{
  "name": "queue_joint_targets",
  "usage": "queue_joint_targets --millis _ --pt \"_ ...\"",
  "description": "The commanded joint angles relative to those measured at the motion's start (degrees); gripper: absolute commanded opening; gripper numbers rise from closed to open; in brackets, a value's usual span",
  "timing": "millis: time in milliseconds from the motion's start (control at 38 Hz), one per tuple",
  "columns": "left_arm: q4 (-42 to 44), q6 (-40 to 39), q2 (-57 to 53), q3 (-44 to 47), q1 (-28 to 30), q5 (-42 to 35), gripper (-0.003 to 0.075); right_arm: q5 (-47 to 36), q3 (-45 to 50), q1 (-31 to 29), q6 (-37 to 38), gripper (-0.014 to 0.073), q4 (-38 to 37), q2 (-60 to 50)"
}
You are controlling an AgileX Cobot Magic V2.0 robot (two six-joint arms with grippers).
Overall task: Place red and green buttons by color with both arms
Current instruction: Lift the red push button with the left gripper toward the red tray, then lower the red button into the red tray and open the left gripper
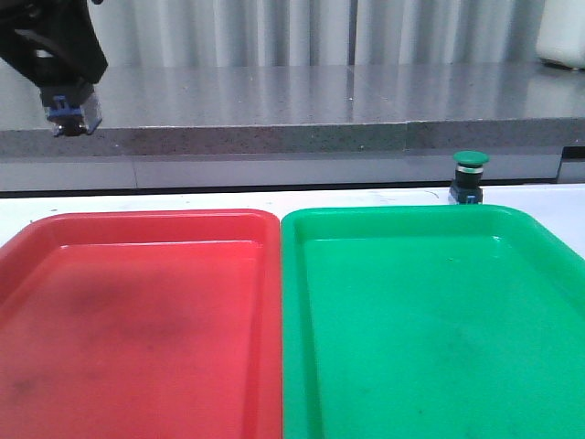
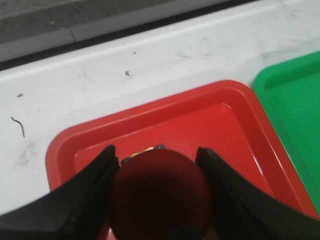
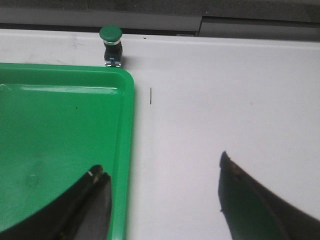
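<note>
Red button [image 2: 159, 192] sits clamped in our left hand [image 2: 159, 200] above the red tray [image 2: 65, 142]; released high, it could bounce out. Our right hand [image 3: 162, 200] gapes, empty.

Two big plastic trays sit side by side on the white counter [image 1: 228, 197], touching. The red plastic tray [image 1: 137, 320] is on the left and the green plastic tray [image 1: 430, 320] is on the right. The small green-capped push button [image 1: 470, 176] stands upright on the counter just behind the green tray's far right corner. The left hand [image 2: 157, 192] hangs above the red tray, with the dark-red-capped push button [image 2: 159, 195] between its fingers.
</note>
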Motion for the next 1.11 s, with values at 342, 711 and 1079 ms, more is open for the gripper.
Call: queue_joint_targets --millis 342,711,1079 --pt "-3.5 0.1 -4.7 16.9 -5.5 -18.6 0.0302 -4.1 -2.0 -0.2 -0.6 0.0486 -1.1 0.7" --pt "-4.7 0.1 5.4 19.0 -5.5 -25.8 0.0302 -4.1 -2.0 -0.2 -0.6 0.0486 -1.1 0.7" --pt "-4.8 0.1 10.7 18.9 -5.5 -26.4 0.0307 -4.1 -2.0 -0.2 -0.6 0.0486 -1.1 0.7"
